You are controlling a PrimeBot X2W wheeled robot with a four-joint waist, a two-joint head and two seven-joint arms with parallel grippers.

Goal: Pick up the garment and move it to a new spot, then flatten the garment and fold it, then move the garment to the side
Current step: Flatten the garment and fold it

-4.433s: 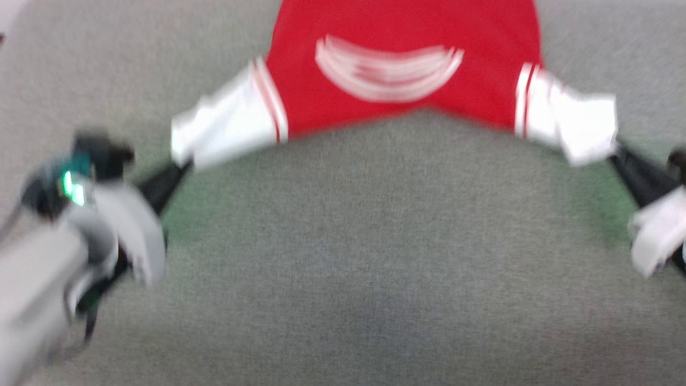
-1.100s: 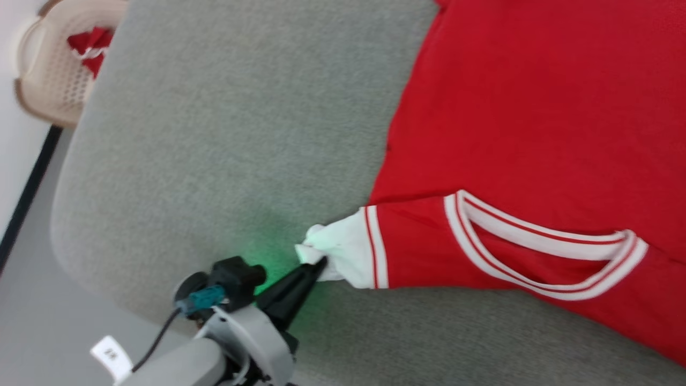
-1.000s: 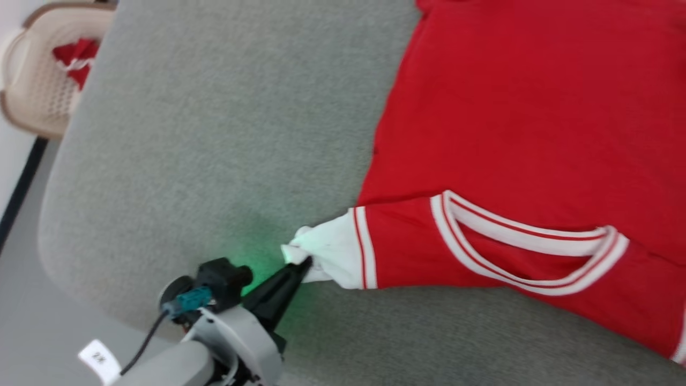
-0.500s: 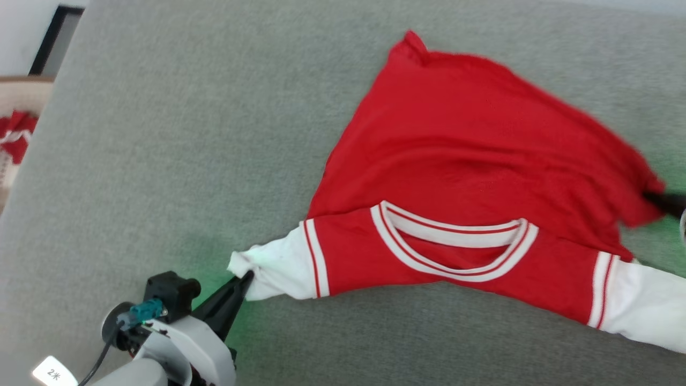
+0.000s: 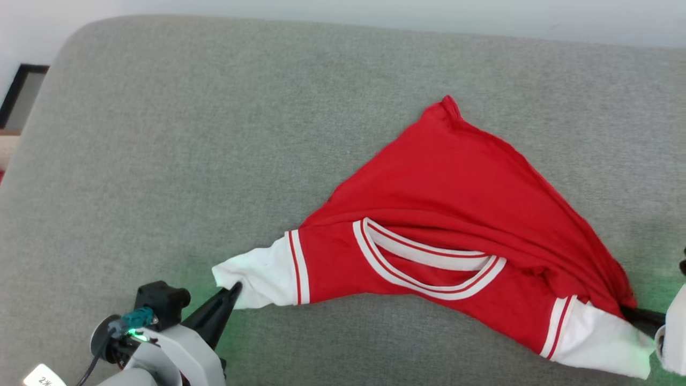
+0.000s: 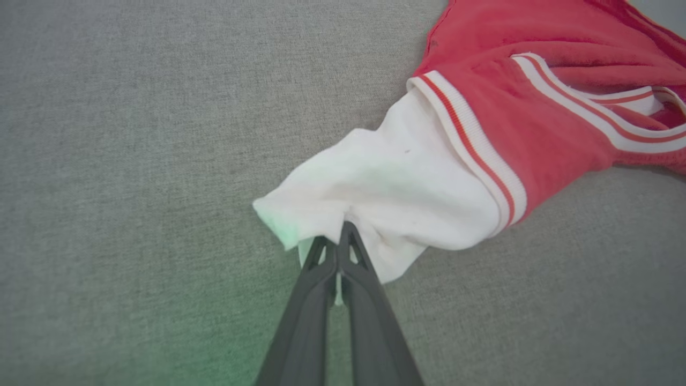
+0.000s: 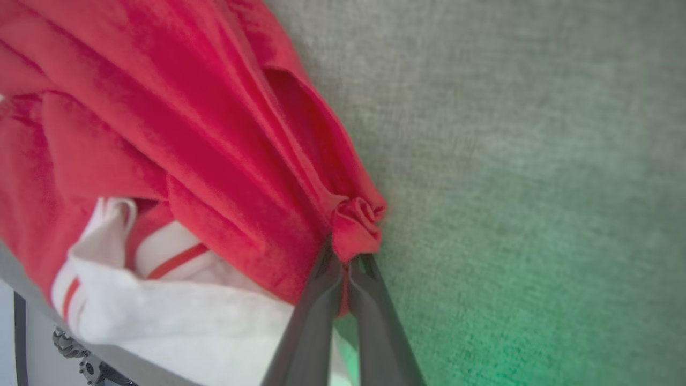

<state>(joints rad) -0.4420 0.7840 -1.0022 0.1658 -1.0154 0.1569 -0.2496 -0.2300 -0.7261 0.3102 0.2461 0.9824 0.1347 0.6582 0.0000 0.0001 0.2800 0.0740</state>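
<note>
The garment (image 5: 455, 214), a red jersey with white sleeves and a striped round neck, lies on the grey cushion (image 5: 214, 134), pulled into a rough triangle with the neck facing me. At the lower left my left gripper (image 5: 235, 289) is shut on the tip of one white sleeve (image 6: 375, 203). My right gripper (image 5: 629, 312) at the right edge is shut on a bunched red fold of the garment (image 7: 353, 225), just above the other white sleeve (image 5: 600, 343). The chest lettering is hidden.
The grey cushion's rounded far edge (image 5: 321, 24) meets a pale wall. A dark frame (image 5: 16, 91) and a sliver of beige basket (image 5: 8, 147) show past the cushion's left edge. In the right wrist view the cushion's near edge and floor (image 7: 32, 343) lie close.
The head camera has swung up and right, so the basket has mostly left view. The garment's right side has been drawn in toward me and down, bunching into a triangle; the left gripper still holds the sleeve.
</note>
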